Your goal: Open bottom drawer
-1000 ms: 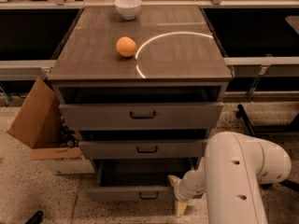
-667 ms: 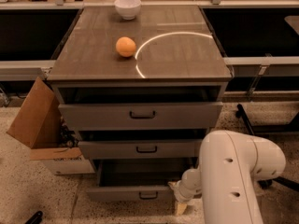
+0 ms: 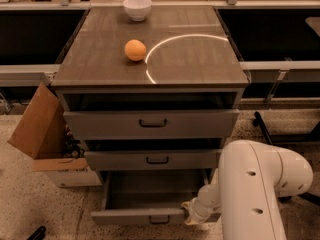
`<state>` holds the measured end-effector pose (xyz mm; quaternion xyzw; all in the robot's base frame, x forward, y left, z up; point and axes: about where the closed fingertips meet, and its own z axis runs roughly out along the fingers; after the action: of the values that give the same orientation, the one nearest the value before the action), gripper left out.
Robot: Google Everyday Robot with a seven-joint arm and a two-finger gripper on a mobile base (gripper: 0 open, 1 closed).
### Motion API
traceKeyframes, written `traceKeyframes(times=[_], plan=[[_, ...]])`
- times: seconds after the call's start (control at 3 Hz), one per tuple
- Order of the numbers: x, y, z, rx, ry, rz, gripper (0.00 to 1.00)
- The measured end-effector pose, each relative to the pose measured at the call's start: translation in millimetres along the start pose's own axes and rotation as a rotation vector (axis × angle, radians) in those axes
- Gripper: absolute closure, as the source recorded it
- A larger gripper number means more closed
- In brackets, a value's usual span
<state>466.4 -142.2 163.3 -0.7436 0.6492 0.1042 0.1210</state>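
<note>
The bottom drawer (image 3: pixel 137 216) is a grey flat front with a small black bar handle (image 3: pixel 159 219), lowest of three in the cabinet. It stands pulled well out, its dark inside (image 3: pixel 150 188) showing. My gripper (image 3: pixel 190 215) is at the right end of that drawer front, low in the view, at the end of my white arm (image 3: pixel 255 184). The arm hides the drawer's right corner.
The middle drawer (image 3: pixel 152 160) and top drawer (image 3: pixel 150 124) sit above, slightly out. An orange (image 3: pixel 135 50) and a white bowl (image 3: pixel 137 8) rest on the cabinet top (image 3: pixel 190 59). A cardboard box (image 3: pixel 37 129) leans at the left on the speckled floor.
My arm has shifted a little to the right and toward the camera. The bottom drawer looks a bit farther out than before.
</note>
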Motion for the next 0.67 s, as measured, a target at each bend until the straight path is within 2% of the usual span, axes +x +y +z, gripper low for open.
traceKeyframes(times=[0.33, 0.67], plan=[[0.1, 0.9, -0.1, 0.0, -0.001, 0.001, 0.89], [3.1, 8.9, -1.6, 0.018, -0.033, 0.019, 0.87]])
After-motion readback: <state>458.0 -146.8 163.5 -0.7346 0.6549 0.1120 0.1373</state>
